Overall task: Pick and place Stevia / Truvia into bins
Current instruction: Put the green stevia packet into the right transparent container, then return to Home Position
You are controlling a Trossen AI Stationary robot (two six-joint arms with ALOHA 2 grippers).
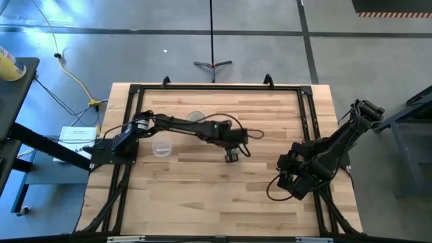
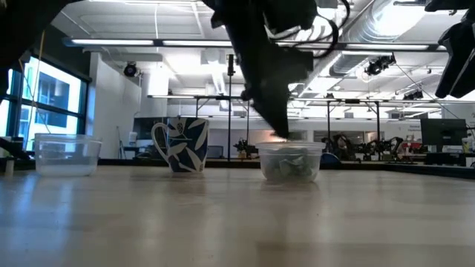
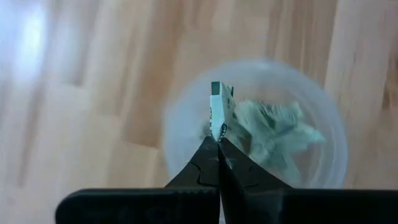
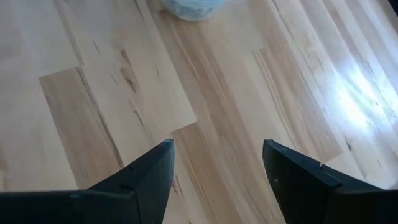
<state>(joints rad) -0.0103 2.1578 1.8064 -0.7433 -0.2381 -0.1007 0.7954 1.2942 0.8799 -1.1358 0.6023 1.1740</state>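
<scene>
My left gripper (image 3: 219,138) is shut on one green-and-white Stevia packet (image 3: 219,106) directly above a clear cup (image 3: 323,130). That cup holds a heap of several more packets (image 3: 273,134). In the low view the same cup (image 2: 291,162) stands on its base at mid-table, with my left gripper (image 2: 280,132) just above its rim. In the high view the left gripper (image 1: 231,156) hides this cup. A second clear cup (image 1: 162,146) stands nearer the left arm's base and looks empty (image 2: 67,154). My right gripper (image 4: 217,168) is open over bare wood near the table's right side (image 1: 287,179). My left gripper pinches one end of a single packet (image 3: 217,127) between its two fingertips, coming from above and pointing down. The packet shows edge-on and sticks out beyond the fingertips, lifted above the heap in the cup.
A greyish mug with a blue leaf pattern (image 2: 182,144) stands behind the cups toward the far edge (image 1: 196,117). The packet cup also shows far off in the right wrist view (image 4: 189,6). Bare wooden tabletop (image 1: 202,202) spreads along the near side, and black frame rails (image 1: 310,121) border the table.
</scene>
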